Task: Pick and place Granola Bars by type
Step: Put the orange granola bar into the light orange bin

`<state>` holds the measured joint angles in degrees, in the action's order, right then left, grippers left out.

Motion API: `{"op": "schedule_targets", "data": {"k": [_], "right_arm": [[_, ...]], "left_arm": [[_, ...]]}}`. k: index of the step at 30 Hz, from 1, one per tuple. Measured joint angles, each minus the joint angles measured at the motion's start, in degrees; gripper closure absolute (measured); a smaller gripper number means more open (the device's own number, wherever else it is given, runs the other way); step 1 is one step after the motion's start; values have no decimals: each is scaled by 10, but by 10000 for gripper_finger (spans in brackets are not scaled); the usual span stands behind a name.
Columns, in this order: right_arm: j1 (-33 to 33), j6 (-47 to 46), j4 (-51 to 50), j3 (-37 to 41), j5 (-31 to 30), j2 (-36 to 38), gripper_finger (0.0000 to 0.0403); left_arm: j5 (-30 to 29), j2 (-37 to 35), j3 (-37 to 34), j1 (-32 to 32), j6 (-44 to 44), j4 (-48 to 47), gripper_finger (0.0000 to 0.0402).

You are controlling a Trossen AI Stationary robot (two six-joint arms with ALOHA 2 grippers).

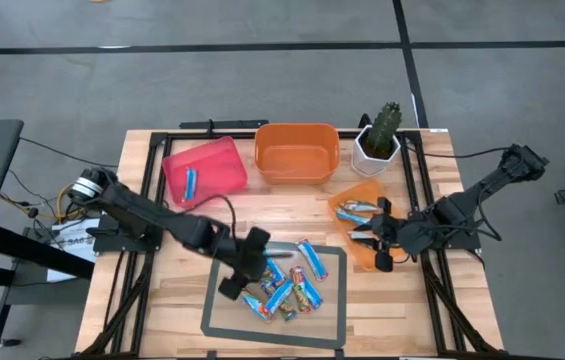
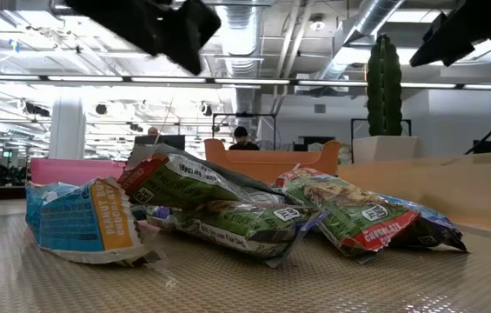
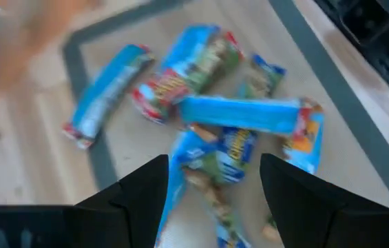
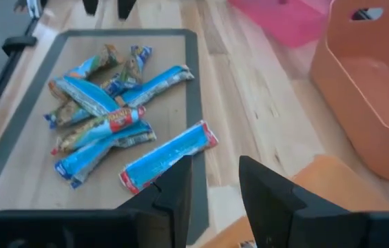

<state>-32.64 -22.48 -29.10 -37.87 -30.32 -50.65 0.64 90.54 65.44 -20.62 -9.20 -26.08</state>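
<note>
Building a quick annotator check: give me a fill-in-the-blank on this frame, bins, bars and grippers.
1. The pile of granola bars lies on a mat with a ____ border.
2. The red bin holds one ____ bar.
3. The left gripper hovers over the pile with its jaws ____.
4. The cactus stands in a ____ pot.

Missing words: grey; blue; open; white
</note>
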Motion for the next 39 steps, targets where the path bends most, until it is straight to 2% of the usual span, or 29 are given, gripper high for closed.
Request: {"op": "schedule_targets", "data": {"k": [12,24,30,34,39], "right_arm": [[2,0,38,0,1,-4,290],[1,0,54,0,2,-4,290],[2,0,56,0,2,-4,290],[2,0,56,0,2,-4,290],[2,0,56,0,2,-4,290]], "left_arm": [[-9,126,35,-86,3,-71,178],[-11,183,43,-95,32,-73,178],[-53,184,42,-95,42,-74,178],[-47,184,42,-95,50,-74,201],[-31,184,41,-95,63,-76,266]]}}
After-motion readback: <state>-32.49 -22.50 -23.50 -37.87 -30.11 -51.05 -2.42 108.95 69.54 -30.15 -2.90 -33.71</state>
